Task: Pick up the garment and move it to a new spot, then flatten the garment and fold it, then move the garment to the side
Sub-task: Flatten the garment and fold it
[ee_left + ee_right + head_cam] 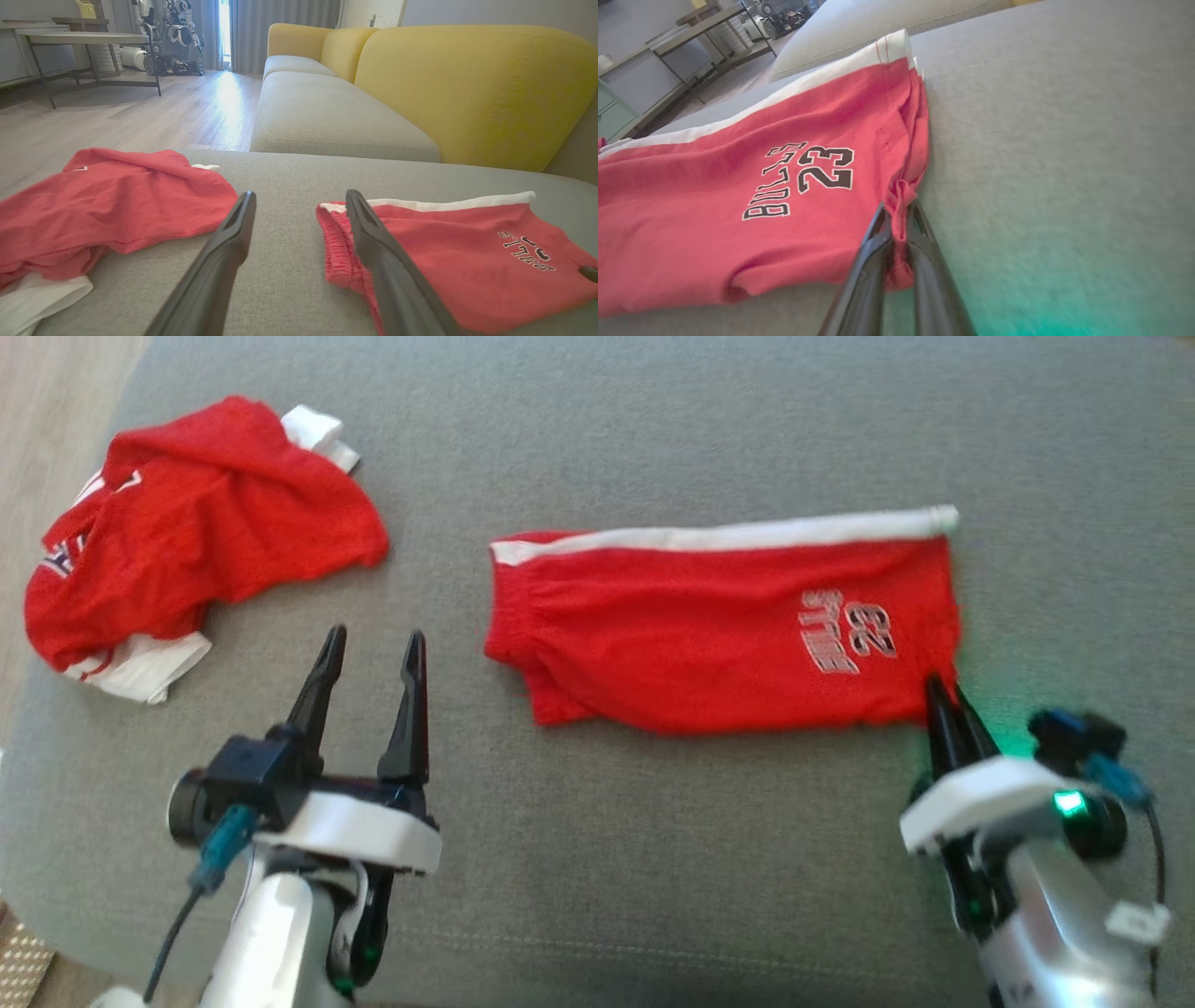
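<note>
Right fingers [866,275] were pinching a corner of the red shorts [709,625]. Left fingers [409,709] hung spread apart above the cushion [653,859].

Corner of red cloth shorts [691,196] clamped by the right gripper [898,210].
The shorts, white-striped along one side and printed BULLS 23, are spread on the grey woven sofa cushion [1041,140]; a bunched hem corner is held between the two long dark fingers [864,284], pressed tight together. A green glow [1017,298] is cast on the cushion beside them.
</note>
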